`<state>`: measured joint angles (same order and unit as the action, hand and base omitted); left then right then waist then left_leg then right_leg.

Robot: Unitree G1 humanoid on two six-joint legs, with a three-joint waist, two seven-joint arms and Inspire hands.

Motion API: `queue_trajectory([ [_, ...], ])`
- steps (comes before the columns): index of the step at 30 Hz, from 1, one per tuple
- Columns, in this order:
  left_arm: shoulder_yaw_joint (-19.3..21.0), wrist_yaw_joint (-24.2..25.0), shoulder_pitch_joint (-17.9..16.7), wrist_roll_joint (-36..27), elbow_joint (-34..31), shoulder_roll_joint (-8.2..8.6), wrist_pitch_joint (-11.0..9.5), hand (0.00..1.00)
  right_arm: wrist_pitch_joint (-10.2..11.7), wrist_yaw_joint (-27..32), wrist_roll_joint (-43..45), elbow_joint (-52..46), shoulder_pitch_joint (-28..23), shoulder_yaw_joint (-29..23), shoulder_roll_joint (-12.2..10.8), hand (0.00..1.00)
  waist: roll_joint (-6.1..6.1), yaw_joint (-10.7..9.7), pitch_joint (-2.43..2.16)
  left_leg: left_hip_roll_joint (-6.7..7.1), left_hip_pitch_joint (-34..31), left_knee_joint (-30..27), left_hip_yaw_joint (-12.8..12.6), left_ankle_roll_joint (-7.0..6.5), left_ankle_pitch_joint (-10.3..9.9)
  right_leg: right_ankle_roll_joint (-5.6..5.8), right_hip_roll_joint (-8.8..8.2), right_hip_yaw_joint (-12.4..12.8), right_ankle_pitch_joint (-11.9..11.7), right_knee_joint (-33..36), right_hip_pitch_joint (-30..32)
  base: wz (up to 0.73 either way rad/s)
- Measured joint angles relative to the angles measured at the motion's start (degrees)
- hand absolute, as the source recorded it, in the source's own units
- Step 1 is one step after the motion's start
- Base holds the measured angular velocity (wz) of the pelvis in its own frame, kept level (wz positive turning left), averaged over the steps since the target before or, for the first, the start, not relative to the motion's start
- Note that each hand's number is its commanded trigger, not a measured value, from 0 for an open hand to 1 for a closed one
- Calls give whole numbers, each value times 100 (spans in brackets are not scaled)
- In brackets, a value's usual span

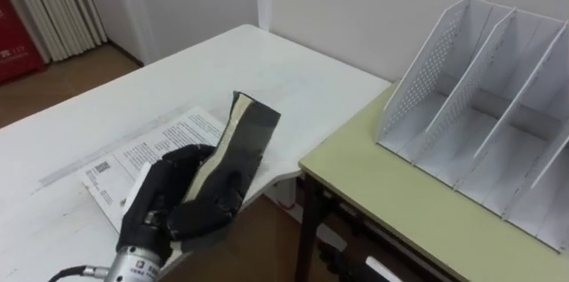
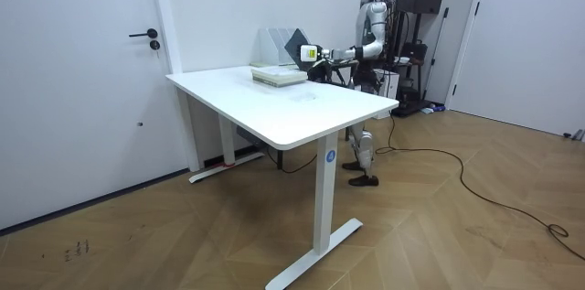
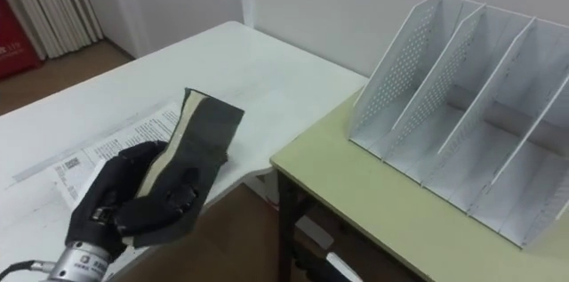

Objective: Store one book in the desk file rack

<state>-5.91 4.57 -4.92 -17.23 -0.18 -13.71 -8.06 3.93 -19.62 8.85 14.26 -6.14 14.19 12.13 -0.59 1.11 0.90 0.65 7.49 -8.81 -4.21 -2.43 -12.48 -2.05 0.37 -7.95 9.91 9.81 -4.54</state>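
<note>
My left hand (image 1: 164, 206) is shut on a dark-covered book (image 1: 244, 135) with cream page edges, and holds it tilted over the near edge of the white table (image 1: 178, 77). The white perforated file rack (image 1: 480, 104) stands to the right on a green-topped desk (image 1: 400, 215); its slots are empty. The book is well to the left of the rack. In the room view I stand behind the white table with my left hand (image 2: 315, 53) stretched out, the book (image 2: 297, 48) in it.
A printed booklet (image 1: 133, 162) lies on the white table under my hand. The white table and the green desk stand edge to edge. A door and a curtain stand at the back left. In the room view a stack of books (image 2: 279, 75) rests on the table.
</note>
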Motion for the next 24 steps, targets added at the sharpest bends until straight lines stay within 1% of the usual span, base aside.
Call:
queue_trajectory([
  [2, 0, 126, -7, -157, -1, 4, 4, 100, 2, -74, 2, -72, -2, -1, 9, 0, -11, 37, 3, 0, 1, -1, 13, 0, 0, -1, 0, 3, 0, 1, 0, 0],
  [5, 7, 357, -34, -433, -1, 18, 22, 100, 3, -108, -1, -173, -15, -64, 45, 0, -26, 66, -4, 2, 0, -14, 22, 0, 0, 0, -5, 4, 0, 0, -2, 0],
  [8, 46, 524, -76, -860, -1, 39, 24, 100, 6, -109, -238, -416, -13, -291, 37, 0, -56, 90, -15, 4, 8, -19, 11, 0, 0, 0, -4, 32, 0, 0, -2, -5],
  [10, 77, 644, -138, -1227, -1, 37, 24, 100, 71, -98, -500, -684, -14, -483, 7, 0, -69, 67, -22, 5, 11, -35, 11, 0, 0, 0, -3, 68, 0, -2, -2, -8],
  [11, 85, 692, -147, -1273, -1, 39, 24, 100, 107, -99, -547, -733, -14, -533, -1, 0, -69, 65, -22, 5, 10, -35, 11, 0, 0, 0, -3, 70, 0, -2, -2, -4],
  [13, 123, 947, -148, -1355, -1, 39, 24, 100, 144, -103, -665, -943, -13, -694, -25, 0, -68, 53, -22, 5, 7, -36, 11, 0, 0, 0, -1, 77, 0, -1, 2, 0],
  [16, 146, 1178, -147, -1489, -12, 39, 24, 100, 151, -117, -743, -1116, -13, -826, -81, 0, -64, 38, -24, 5, 2, -38, 11, 0, 0, 0, 1, 96, 0, -1, 15, -3],
  [20, 148, 1329, -147, -1741, -12, 39, 30, 100, 151, -133, -1049, -1152, -12, -838, -86, 0, -58, 54, -26, 4, 17, -37, 14, 0, 0, -1, 6, 142, -1, 0, 6, -6],
  [23, 138, 1483, -145, -2028, -11, 40, 40, 100, 150, -233, -1443, -1168, -1, -841, -85, 0, -40, -5, -20, 4, 47, -38, 12, 0, 0, 0, 5, 133, -1, -4, -31, 0],
  [24, 137, 1550, -145, -2208, -4, 40, 53, 100, 149, -296, -1657, -1168, 26, -855, -92, 0, -30, -26, -15, 5, 64, -37, 12, 0, 0, 0, 5, 135, -1, -4, -42, 0],
])
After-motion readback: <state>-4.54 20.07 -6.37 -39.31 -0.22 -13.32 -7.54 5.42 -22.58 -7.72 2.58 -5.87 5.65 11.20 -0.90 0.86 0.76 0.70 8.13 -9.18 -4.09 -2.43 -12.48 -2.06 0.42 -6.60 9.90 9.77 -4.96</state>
